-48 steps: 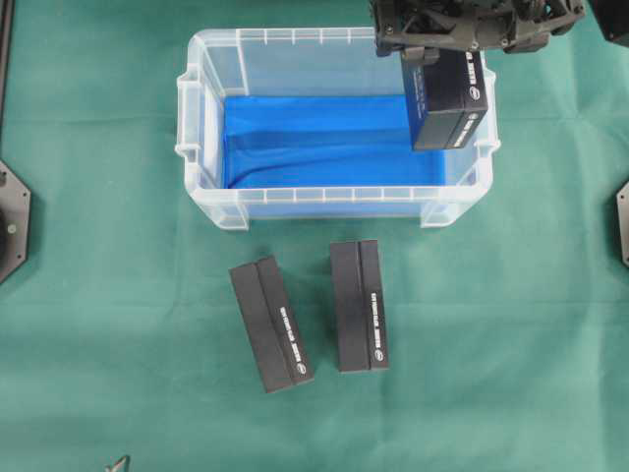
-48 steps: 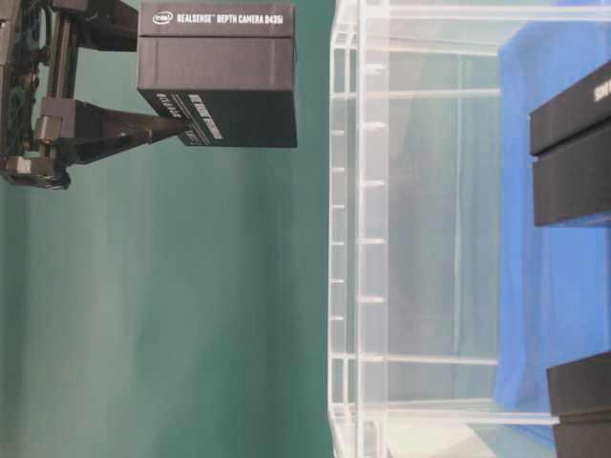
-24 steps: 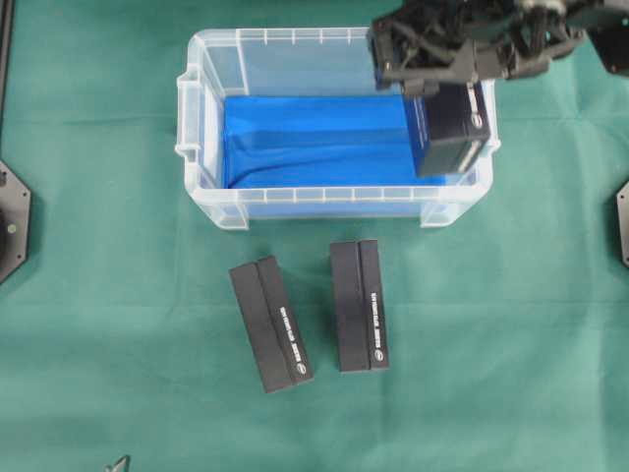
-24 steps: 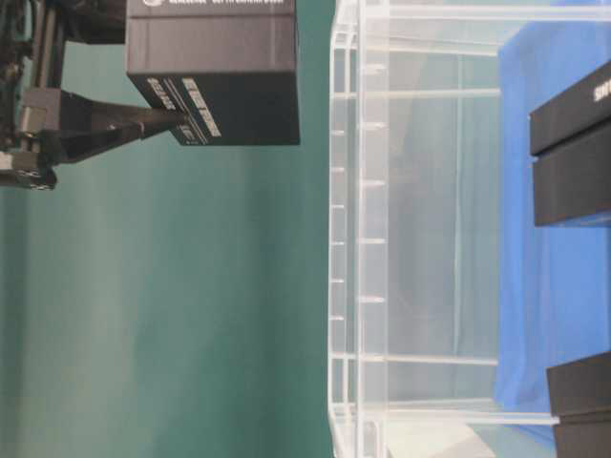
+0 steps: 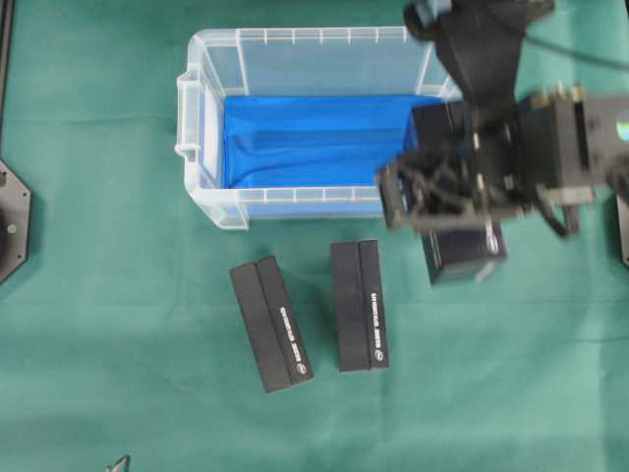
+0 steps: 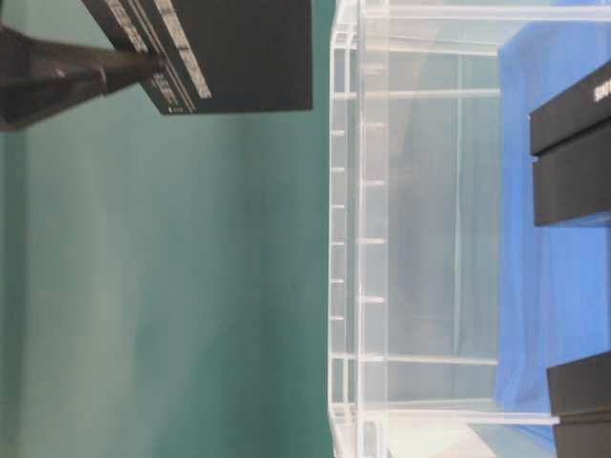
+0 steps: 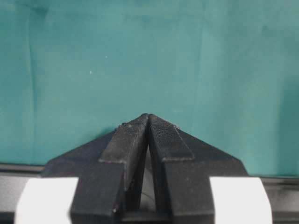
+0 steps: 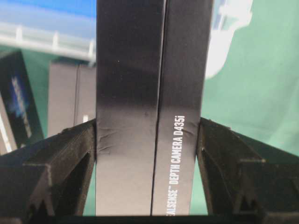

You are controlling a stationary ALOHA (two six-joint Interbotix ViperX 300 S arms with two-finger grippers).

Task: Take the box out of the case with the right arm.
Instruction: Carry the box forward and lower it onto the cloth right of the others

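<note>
My right gripper (image 5: 447,192) is shut on a black box (image 5: 460,258) with white lettering and holds it in the air. The box hangs past the front right corner of the clear case (image 5: 187,98), over the green cloth. Its blue floor lining (image 5: 314,138) lies bare. In the right wrist view the box (image 8: 149,93) stands between both fingers (image 8: 79,154) of the right gripper (image 8: 147,121), which press its sides. The table-level view shows the box (image 6: 239,48) high up beside the case wall (image 6: 358,239). The left gripper (image 7: 148,116) is shut over bare cloth, holding nothing.
Two more black boxes (image 5: 272,324) (image 5: 359,320) lie side by side on the green cloth in front of the case. Black arm bases sit at the left edge (image 5: 12,221) and the right edge (image 5: 623,221).
The right gripper has carried the box from above the case's far right end toward the front, across the front rim, to above the cloth outside. The left gripper has not moved.
</note>
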